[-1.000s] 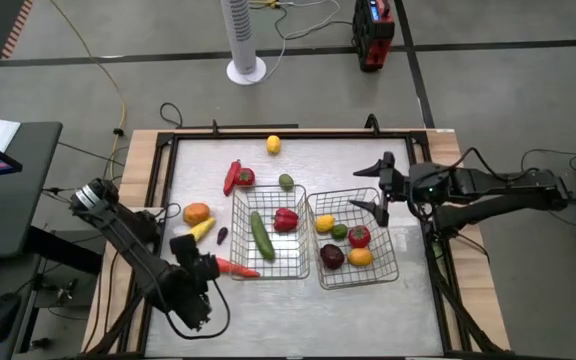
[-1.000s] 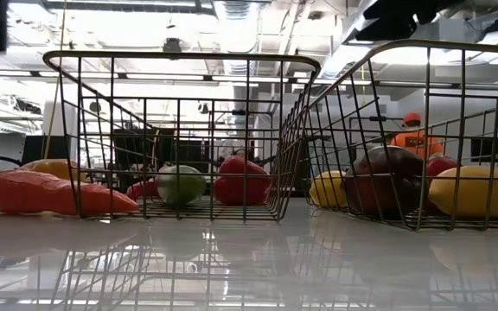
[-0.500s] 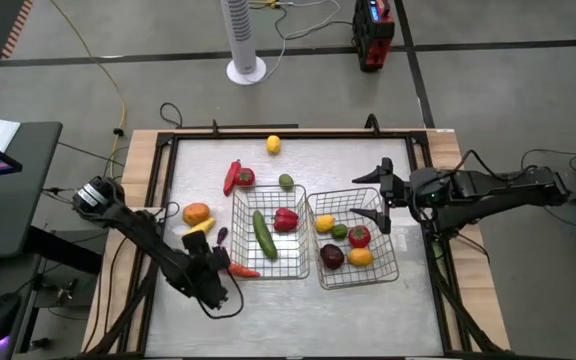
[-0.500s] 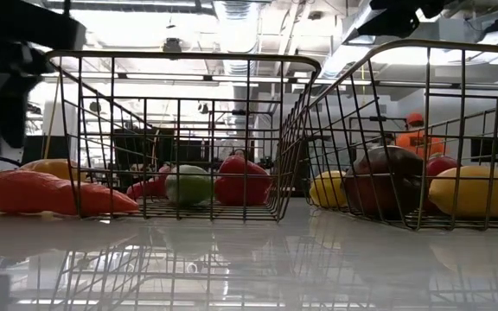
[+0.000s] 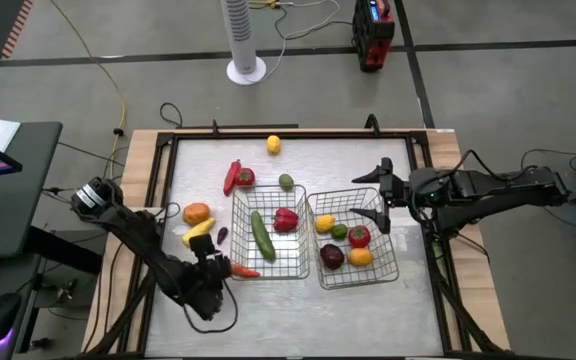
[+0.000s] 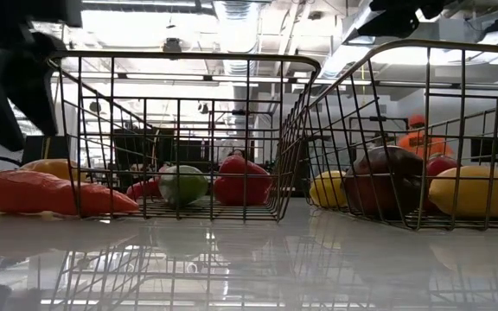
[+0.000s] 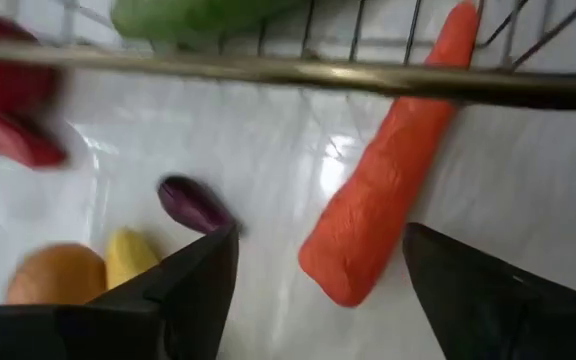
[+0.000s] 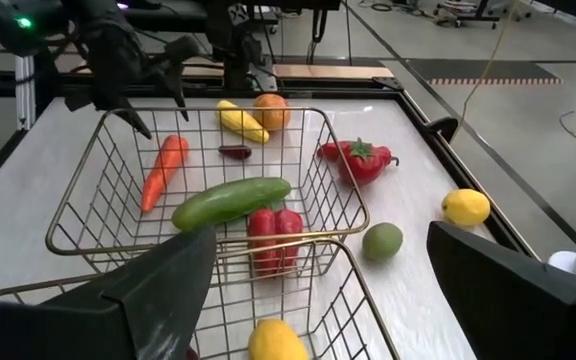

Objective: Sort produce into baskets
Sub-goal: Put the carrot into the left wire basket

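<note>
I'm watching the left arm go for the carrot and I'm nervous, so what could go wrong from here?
1. The carrot lies on the table right against the left basket, its tip under the rim wire. The open left gripper, straddling its thick end, could catch the wire and drag the basket.
2. The small dark eggplant lies just beside one finger; a wide closing sweep might knock it away.
3. The open right gripper hovers over the right basket, so crossing arms could collide.

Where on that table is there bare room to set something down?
Free: the near strip in front of both baskets, and the far stretch between the lemon and the right gripper. Crowded: left of the baskets, around carrot, orange and left gripper.
</note>
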You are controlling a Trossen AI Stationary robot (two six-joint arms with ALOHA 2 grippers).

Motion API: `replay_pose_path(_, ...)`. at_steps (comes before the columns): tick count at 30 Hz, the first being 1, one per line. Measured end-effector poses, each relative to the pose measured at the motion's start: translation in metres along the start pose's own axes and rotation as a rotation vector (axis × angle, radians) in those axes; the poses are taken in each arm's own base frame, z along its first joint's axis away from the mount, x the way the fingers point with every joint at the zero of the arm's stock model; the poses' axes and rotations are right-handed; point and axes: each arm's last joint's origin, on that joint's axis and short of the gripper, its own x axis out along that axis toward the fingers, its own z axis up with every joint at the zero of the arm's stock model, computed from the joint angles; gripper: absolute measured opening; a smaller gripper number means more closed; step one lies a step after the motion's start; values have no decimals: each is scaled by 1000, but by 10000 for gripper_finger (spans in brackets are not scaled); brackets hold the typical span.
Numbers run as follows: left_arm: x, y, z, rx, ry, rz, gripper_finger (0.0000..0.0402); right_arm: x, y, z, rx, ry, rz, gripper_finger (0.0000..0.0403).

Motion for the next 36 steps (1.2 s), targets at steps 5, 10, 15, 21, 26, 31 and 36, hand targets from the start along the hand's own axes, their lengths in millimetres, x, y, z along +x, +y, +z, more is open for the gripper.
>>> replay_pose_path(5, 13, -6, -13, -17, -13, -44, 278, 6, 2, -1, -7, 10, 0, 388)
replay_pose_path(10, 32, -11, -20, -38, -53, -116, 277, 10, 3, 1, -15, -1, 0, 388)
replay_pose_path(15, 43, -6, -23, -15, -27, -100, 277, 10, 3, 1, -15, -2, 0, 388)
replay_pose_path(21, 46, -4, -21, -35, 23, -144, 273, 10, 3, 1, -15, -3, 0, 388)
replay_pose_path(26, 47, -3, -21, -36, 30, -143, 223, 10, 3, 1, -15, -3, 0, 388)
replay_pose_path(31, 42, 1, -24, -3, 124, -127, 145, 10, 3, 1, -16, 0, 0, 388)
replay_pose_path(36, 29, 6, -20, -3, 182, -117, 128, 10, 3, 1, -15, 0, 0, 388)
